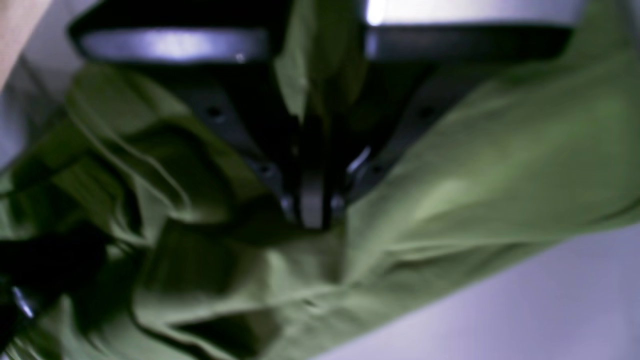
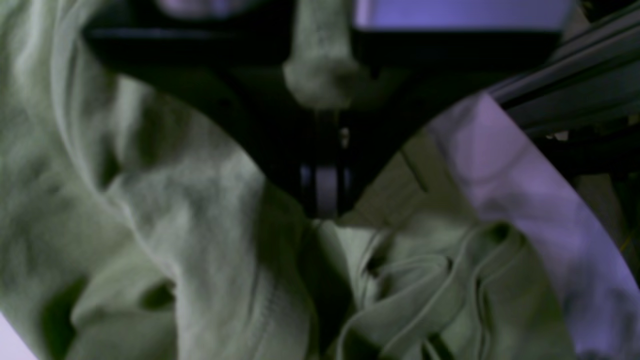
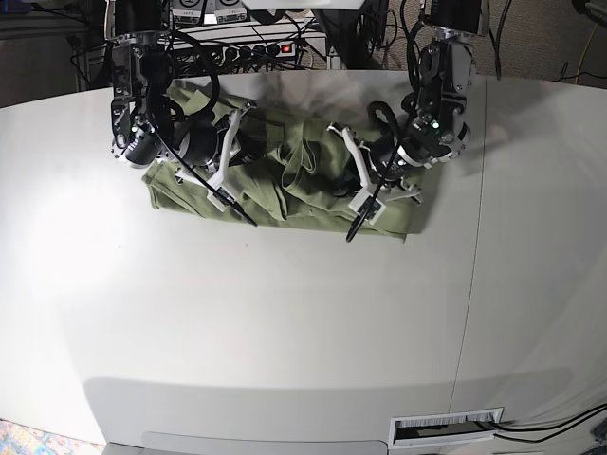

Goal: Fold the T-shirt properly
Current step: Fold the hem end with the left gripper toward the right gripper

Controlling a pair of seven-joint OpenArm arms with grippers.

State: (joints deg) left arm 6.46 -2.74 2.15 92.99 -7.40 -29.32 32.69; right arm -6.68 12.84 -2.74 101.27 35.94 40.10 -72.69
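Note:
The sage-green T-shirt [image 3: 285, 190] lies bunched in a wide heap at the far side of the white table [image 3: 285, 322]. In the base view my left gripper [image 3: 330, 172] reaches into the heap's right half. Its wrist view shows the black fingers [image 1: 312, 207] shut, with a fold of the T-shirt [image 1: 475, 175] pinched between them. My right gripper [image 3: 248, 154] is at the heap's left half. Its fingers [image 2: 325, 197] are also shut on a fold of the T-shirt [image 2: 200, 210], and a tuft of cloth sticks up between the jaws.
Cables and a power strip [image 3: 275, 47] sit behind the table's far edge. A seam [image 3: 477, 218] runs down the tabletop on the right. A slotted plate [image 3: 446, 427] lies at the near edge. A metal frame rail [image 2: 575, 95] shows beyond the table in the right wrist view.

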